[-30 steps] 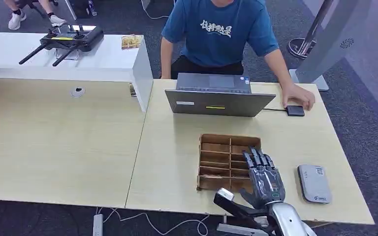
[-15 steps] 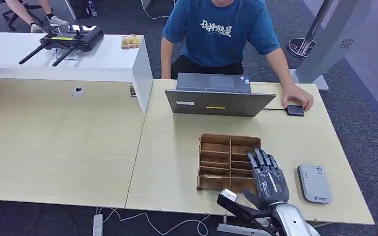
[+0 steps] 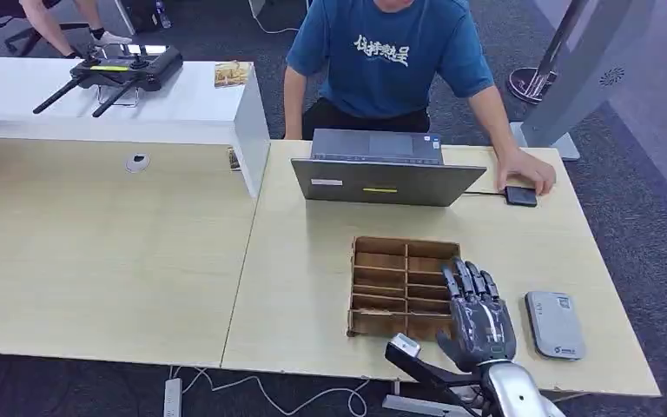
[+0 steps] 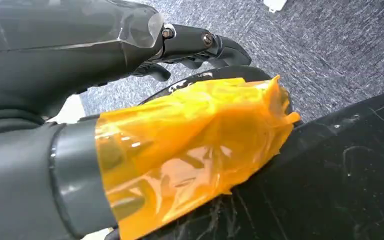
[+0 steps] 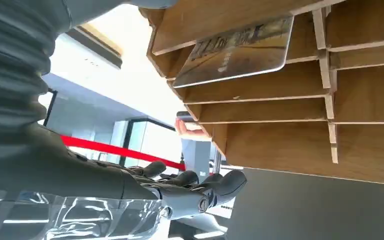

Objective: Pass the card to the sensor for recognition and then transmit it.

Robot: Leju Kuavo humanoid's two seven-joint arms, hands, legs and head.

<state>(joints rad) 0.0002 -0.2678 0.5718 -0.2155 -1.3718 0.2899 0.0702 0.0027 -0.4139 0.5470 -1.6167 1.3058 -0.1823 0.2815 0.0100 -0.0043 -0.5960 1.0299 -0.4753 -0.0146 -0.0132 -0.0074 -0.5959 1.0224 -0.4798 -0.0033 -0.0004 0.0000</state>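
R hand (image 3: 479, 317) hovering over near right part of wooden slotted organizer (image 3: 399, 285), fingers extended & apart, holding nothing.

Card (image 5: 235, 50) sitting in an organizer slot to the left of R hand, seen in R wrist view. Grey card reader (image 3: 554, 324) lying on table (image 3: 295, 261) just to hand's right. Beyond hand, a laptop (image 3: 386, 169); person (image 3: 386, 52) resting a hand on small black device (image 3: 521, 195). L hand (image 4: 130, 50) hanging over carpet, fingers extended, nothing in them; orange tape (image 4: 190, 145) wrapping its thumb.

A person (image 3: 388, 54) sits behind an open laptop (image 3: 386, 170); a drone controller (image 3: 113, 73) lies on the white counter (image 3: 193, 109).
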